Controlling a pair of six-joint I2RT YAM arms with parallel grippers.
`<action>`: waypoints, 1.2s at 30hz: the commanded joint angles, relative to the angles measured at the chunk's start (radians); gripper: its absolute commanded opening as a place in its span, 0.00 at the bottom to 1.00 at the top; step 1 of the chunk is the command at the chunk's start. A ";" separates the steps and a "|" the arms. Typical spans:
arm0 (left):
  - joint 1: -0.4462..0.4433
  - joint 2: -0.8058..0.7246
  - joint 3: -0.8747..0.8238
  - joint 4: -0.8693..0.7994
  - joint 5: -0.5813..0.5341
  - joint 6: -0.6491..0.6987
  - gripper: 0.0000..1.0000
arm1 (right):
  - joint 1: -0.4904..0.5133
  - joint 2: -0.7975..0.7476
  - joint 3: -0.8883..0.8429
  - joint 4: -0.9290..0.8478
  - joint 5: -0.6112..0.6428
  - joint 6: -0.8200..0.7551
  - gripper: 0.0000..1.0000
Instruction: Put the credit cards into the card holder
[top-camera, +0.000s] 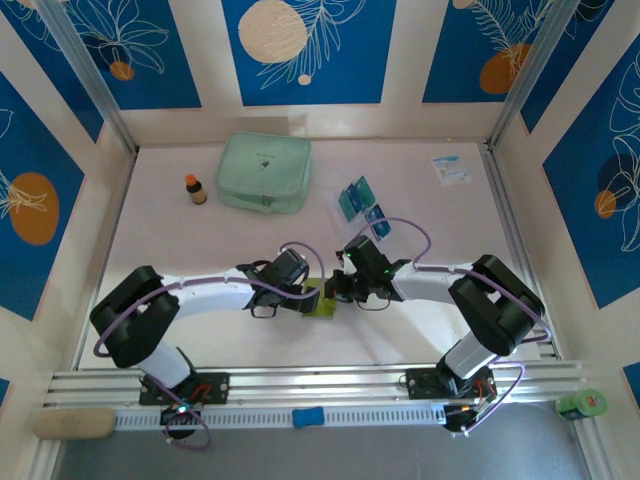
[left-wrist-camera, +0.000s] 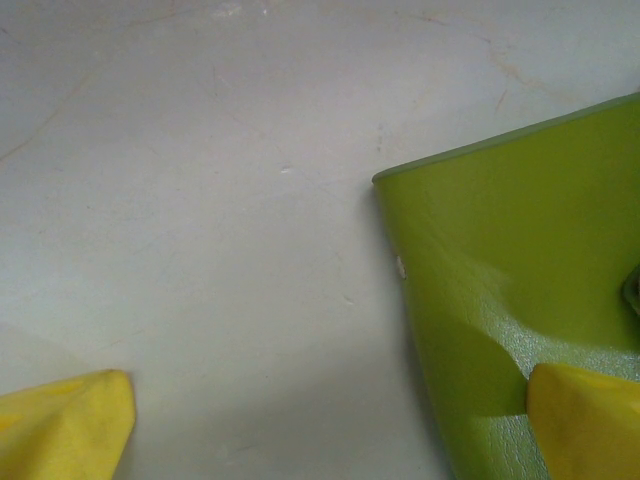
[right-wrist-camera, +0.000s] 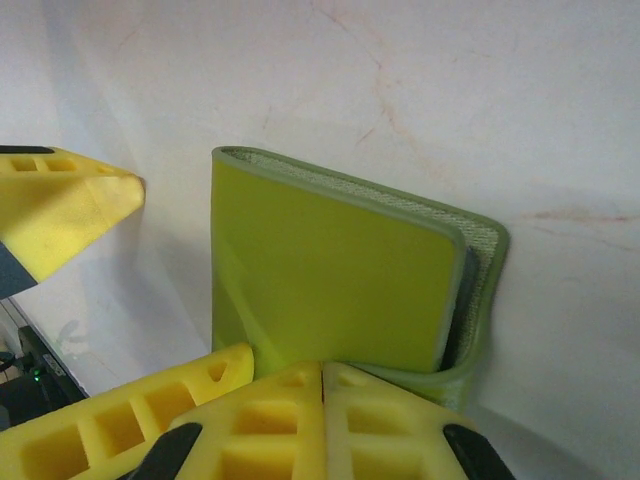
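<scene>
Straddling card holder (right-wrist-camera: 330, 270) edge, left fingers (left-wrist-camera: 580, 420) spread; right fingers (right-wrist-camera: 390, 420) clenched; bare table (left-wrist-camera: 200, 200) beyond.

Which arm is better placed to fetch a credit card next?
Probably right: the credit cards lie just beyond the right pincer, on its side. The open left pincer is at the card holder and could steady it.

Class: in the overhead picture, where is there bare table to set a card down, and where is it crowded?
Bare: the stretch right of the blue and teal cards, nearer than the white-and-blue paper packet; also between the small brown bottle and the left arm. Crowded: the near middle, where left fingers and right fingers crowd the yellow-green folding wallet.
</scene>
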 joint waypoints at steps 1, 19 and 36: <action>-0.008 0.031 -0.027 -0.008 0.024 0.000 1.00 | 0.004 0.061 -0.050 -0.091 0.036 0.018 0.00; 0.064 0.038 0.130 -0.055 0.041 0.117 1.00 | -0.001 -0.046 -0.067 -0.069 -0.004 0.018 0.00; 0.063 0.102 0.039 -0.007 0.039 0.119 1.00 | -0.034 -0.126 -0.012 -0.097 0.015 0.024 0.00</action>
